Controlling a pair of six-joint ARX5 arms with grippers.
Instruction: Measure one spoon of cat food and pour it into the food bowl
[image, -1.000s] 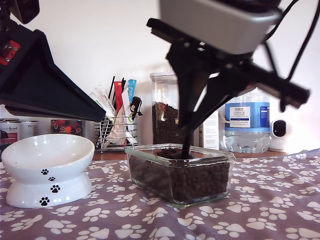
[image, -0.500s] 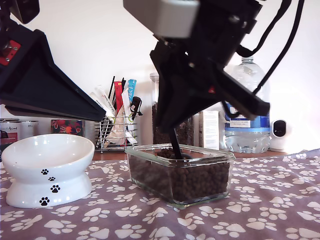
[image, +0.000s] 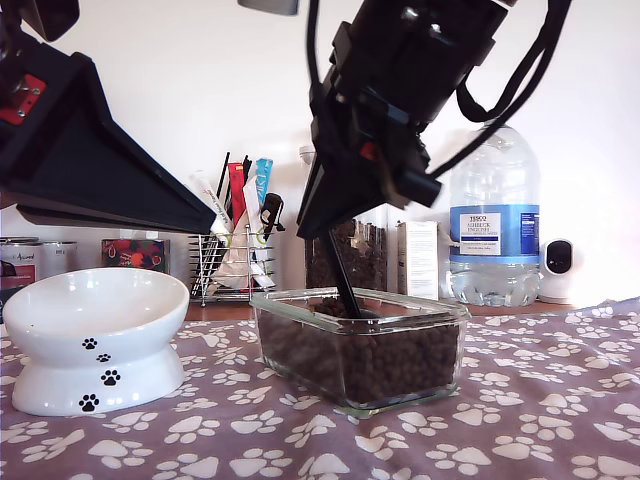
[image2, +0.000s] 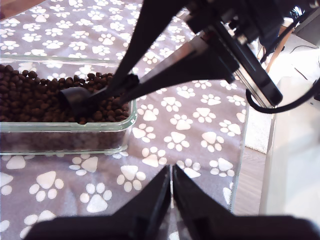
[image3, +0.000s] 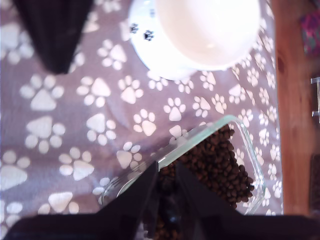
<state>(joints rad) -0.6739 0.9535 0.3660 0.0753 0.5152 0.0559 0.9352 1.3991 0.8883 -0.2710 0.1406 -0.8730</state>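
Exterior view: my second hand (image: 345, 262) reaches down over a clear glass dish (image: 358, 345) standing on the worktop's purple paw-print cloth (image: 520, 400). It is clamped on the thin black handle of the spoon (image: 342, 282), whose bowl is sunk in the cat food (image: 380, 365) filling the dish. The white food bowl (image: 95, 338) stands well apart toward the exterior view's left, and looks empty. Compared with a second ago, the arm has swung toward the exterior view's left and risen, uncovering a water bottle (image: 493, 235); the handle, then near upright, now leans.

First wrist view: my first hand (image2: 171, 187) hovers over the cloth beside the dish, its jaws nearly closed on nothing. The spoon (image2: 80, 98) lies bowl-down among the pellets (image2: 30, 95), with my second hand (image2: 131, 82) pinching the handle close to the bowl.

Second wrist view: my second hand (image3: 166, 187) grips the spoon (image3: 167, 202) above the kibble (image3: 220, 160); the food bowl (image3: 200, 32) lies beyond the dish.

Judged by looks, the spoon is light, stiff plastic with a slim handle that could twist in the grip, so a hold near the bowl seems steadier. The pellets are loose and would roll off if tipped.
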